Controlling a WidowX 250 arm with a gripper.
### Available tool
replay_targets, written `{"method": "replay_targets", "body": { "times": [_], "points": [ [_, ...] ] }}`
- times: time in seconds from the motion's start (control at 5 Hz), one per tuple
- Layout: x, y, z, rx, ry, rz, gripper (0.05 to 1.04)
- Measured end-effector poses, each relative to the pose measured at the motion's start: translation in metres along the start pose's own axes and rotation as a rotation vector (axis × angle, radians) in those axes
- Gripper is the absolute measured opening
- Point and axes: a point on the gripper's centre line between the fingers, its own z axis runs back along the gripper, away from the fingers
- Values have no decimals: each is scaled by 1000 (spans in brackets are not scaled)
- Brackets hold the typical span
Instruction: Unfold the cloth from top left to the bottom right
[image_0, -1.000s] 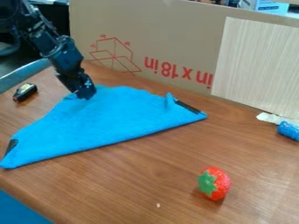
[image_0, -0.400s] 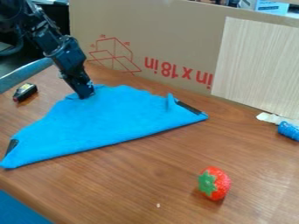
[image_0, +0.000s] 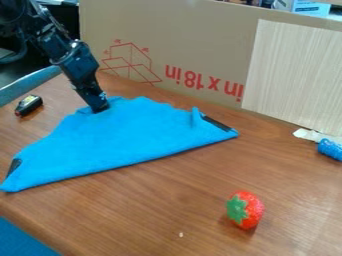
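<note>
The black gripper (image_0: 100, 108) hangs down from the upper left, its tips at the top left edge of the blue cloth (image_0: 120, 137). The tips meet the fabric there, and whether they hold it cannot be told. The cloth lies folded on the table in a rough triangle, with its long straight edge toward the front. One pointed corner is at the far left and another at the right, each with a dark patch beside it. A small flap stands up near the right corner.
A toy strawberry (image_0: 245, 210) sits on the wooden table (image_0: 160, 210) at the front right. A small black object (image_0: 29, 105) lies left of the gripper. A cardboard panel (image_0: 200, 35) stands behind the cloth, and a blue roll (image_0: 330, 149) is at the right edge.
Since the first frame the gripper has shifted slightly and become a little more upright at the cloth's top left edge. The cloth lies nearly the same.
</note>
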Motion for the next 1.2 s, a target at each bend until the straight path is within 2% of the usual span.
{"method": "replay_targets", "body": {
  "times": [0.2, 0.4, 0.6, 1.0, 1.2],
  "points": [
    [1, -2, 1, -12, -6, -6, 50],
    [-1, -10, 0, -56, -18, -2, 50],
    [-1, -18, 13, -81, -41, -23, 50],
    [-9, -37, 25, -97, -84, -93, 50],
    [-14, -43, 32, -88, -110, -117, 50]
  ]
}}
